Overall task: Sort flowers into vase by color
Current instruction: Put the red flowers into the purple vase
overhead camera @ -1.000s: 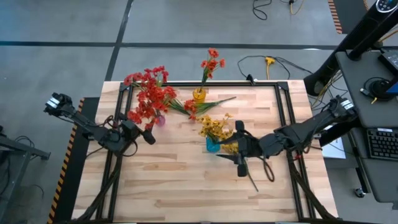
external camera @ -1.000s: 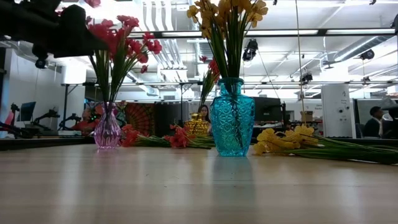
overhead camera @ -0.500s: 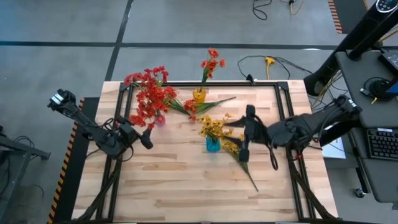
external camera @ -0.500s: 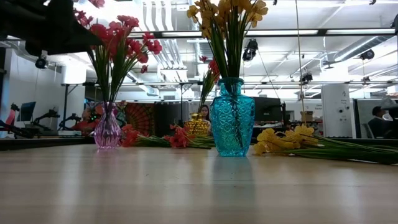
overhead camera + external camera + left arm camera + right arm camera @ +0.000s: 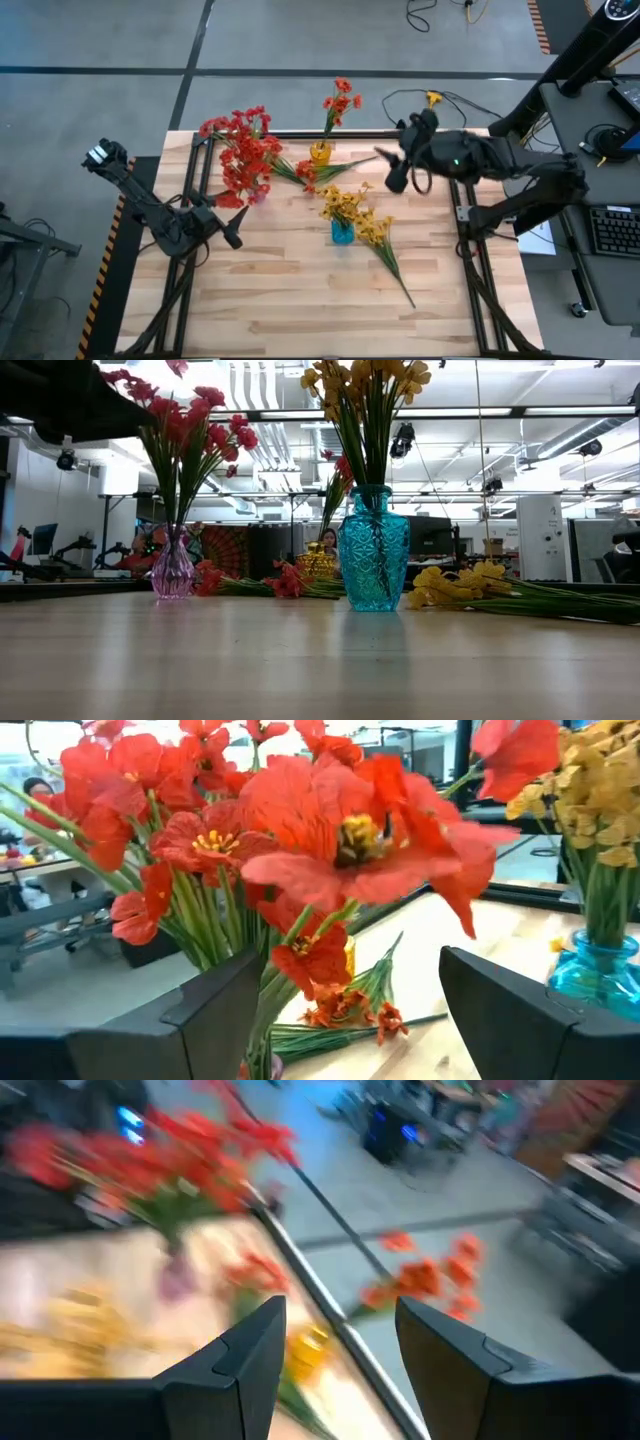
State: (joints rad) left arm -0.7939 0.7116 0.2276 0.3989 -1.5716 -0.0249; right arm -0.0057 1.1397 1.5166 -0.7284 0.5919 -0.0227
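The blue vase [image 5: 342,233] stands mid-table with yellow flowers [image 5: 345,204] in it, and more yellow sprigs [image 5: 384,245] lie on the wood just beside it, on the right arm's side, stems trailing toward the front edge. Behind the blue vase and toward the left arm, the pink vase [image 5: 256,194] holds a thick bunch of red flowers [image 5: 243,150]. Straight behind the blue vase, the yellow vase [image 5: 319,153] carries one orange-red sprig [image 5: 340,103], and loose orange-red sprigs [image 5: 318,172] lie between it and the blue vase. The right gripper [image 5: 396,178] hangs above the table behind the blue vase, near the yellow vase, its fingers [image 5: 232,1370] spread with nothing between them. The left gripper [image 5: 232,228] hovers just in front of the pink vase, jaws wide and empty, the red blooms filling its wrist view. The step in hand looks like the right arm reaching for the next loose sprig, probably one of the orange-red ones by the yellow vase. That calls for coming down over a thin stem lying flat on the wood, pinching it clear of its neighbours, then lifting and tipping it upright so the stem end finds the yellow vase's narrow mouth.
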